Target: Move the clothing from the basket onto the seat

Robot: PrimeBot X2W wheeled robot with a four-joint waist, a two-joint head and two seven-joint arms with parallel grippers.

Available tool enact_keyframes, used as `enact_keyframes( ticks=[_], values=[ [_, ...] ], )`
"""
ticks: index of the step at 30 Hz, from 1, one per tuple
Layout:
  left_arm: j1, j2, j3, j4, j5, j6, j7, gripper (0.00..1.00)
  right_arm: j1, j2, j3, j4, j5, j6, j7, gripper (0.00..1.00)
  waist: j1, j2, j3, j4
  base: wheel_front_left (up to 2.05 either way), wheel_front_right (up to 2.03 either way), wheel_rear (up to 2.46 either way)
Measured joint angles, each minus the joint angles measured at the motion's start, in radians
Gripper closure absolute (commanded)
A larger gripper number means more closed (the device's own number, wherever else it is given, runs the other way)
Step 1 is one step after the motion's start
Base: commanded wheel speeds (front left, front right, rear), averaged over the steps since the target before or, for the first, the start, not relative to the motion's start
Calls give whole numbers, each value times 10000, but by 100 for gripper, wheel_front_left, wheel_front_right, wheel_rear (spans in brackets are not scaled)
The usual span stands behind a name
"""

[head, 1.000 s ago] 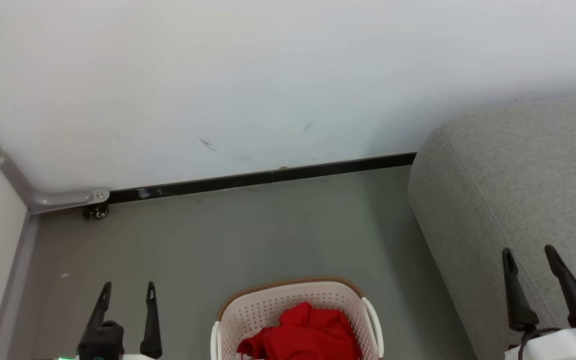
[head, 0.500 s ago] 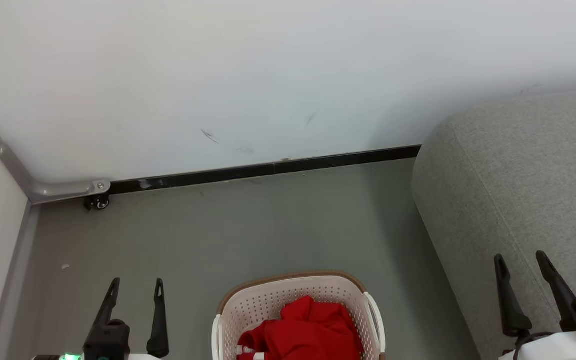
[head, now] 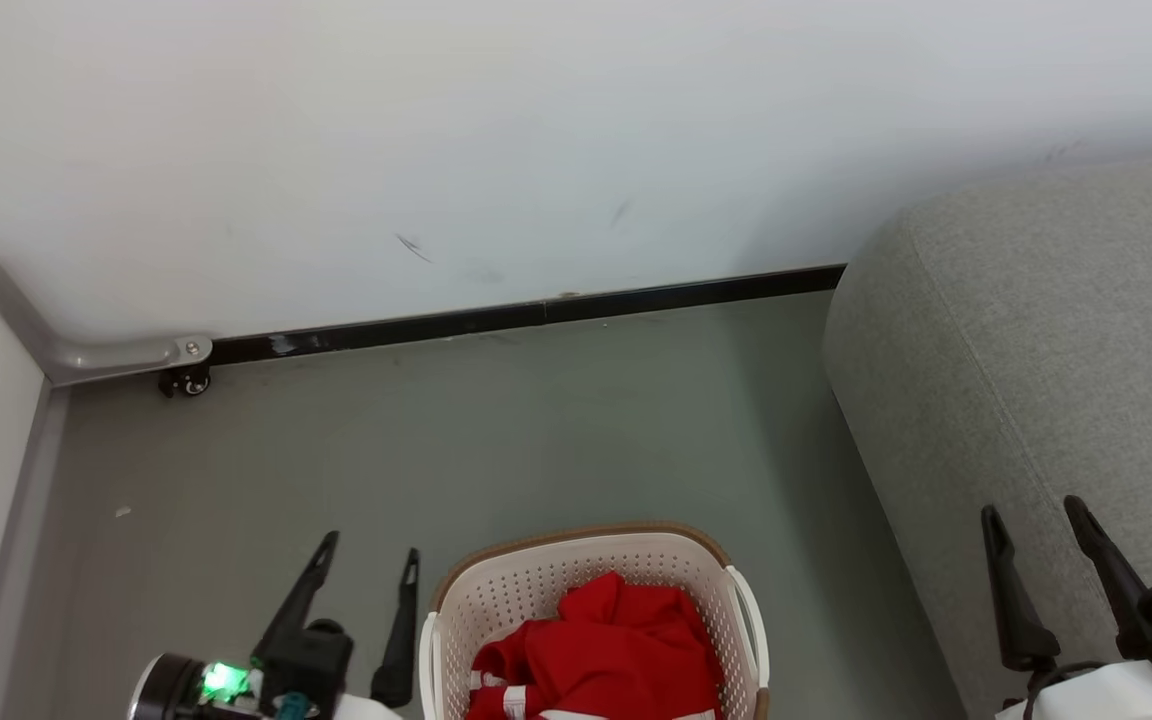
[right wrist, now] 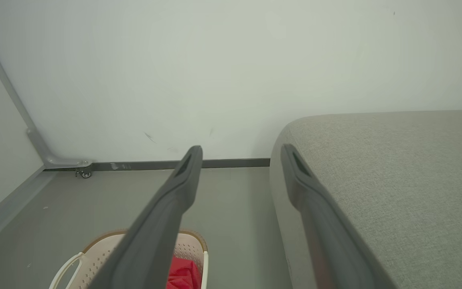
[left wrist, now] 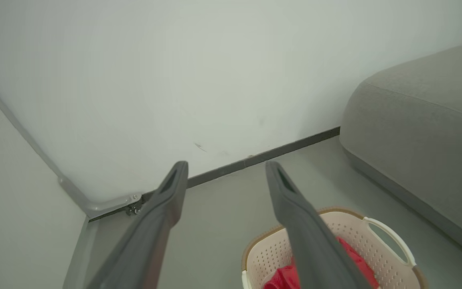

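Smooth grey floor (head: 536, 420) meets a scuffed white wall (head: 536, 150). I see crumpled red clothing (head: 616, 650), white-trimmed I think, inside the perforated cream basket (head: 576, 585) beside the rounded woven-grey seat (head: 1036, 330). My left tool (head: 372, 545) and right tool (head: 1031, 508) are both spread wide and empty.

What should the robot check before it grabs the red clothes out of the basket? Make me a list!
1. Left gripper open: ok, fingers apart, nothing held.
2. Right gripper open: ok, fingers apart, nothing held.
3. Clothing in the basket: ok, a red heap lies inside, open from the top.
4. Left gripper over the clothing: not ok, it sits left of the basket's rim in the head view.
5. Seat close by: ok, just right of the basket across a strip of floor.
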Motion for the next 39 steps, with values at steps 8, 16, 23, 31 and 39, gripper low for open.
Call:
enact_keyframes(
  ticks=[8,16,23,31,39],
  values=[
    [-939,13,-836,341,662,-541,257,0,1,-13,-157,-198,-2,0,2,0,0,0,287,-131,0,0,0],
    [-1685,-201,-1407,945,1026,-1034,550,0,-3,-15,-192,-412,-2,0,2,0,0,0,734,-323,0,0,0],
    [-2207,-309,-1732,1705,1227,-1317,779,0,-43,8,-221,-593,0,0,-2,0,0,0,1229,-534,0,0,0],
    [-2885,-334,-2155,2424,1687,-1710,867,0,-363,73,-242,-811,75,0,-19,0,0,0,1916,-836,0,0,0],
    [-3490,-326,-2568,3068,2138,-1925,874,0,-587,144,-226,-838,180,0,-115,0,0,0,2700,-1171,0,0,0]
  ],
)
